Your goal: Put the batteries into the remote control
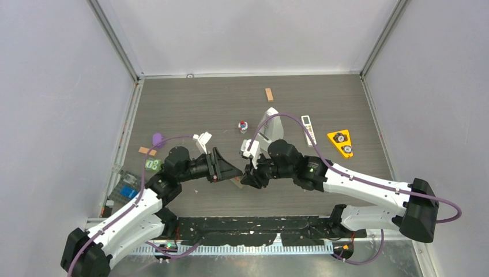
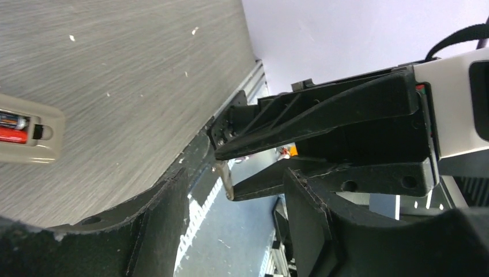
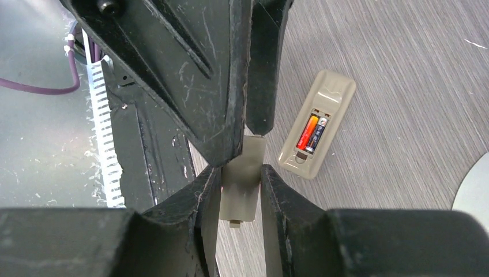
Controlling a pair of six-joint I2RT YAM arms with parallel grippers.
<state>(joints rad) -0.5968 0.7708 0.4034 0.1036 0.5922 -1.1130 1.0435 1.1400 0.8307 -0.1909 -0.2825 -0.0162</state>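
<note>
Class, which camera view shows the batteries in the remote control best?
The right wrist view: both batteries lie side by side in the open compartment of the remote control, unobstructed. The left wrist view catches only part of them at its left edge. In the top view the arms hide them.

The grey-brown remote control (image 3: pixel 330 98) lies back-up, cover (image 3: pixel 238 193) off, two batteries (image 3: pixel 311 134) seated in its open compartment.

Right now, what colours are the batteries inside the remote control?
The batteries: one red-orange, one black; right wrist view.

Metronome (image 1: pixel 270 124), yellow wedge (image 1: pixel 340 143), wooden block (image 1: pixel 269 94)
</note>
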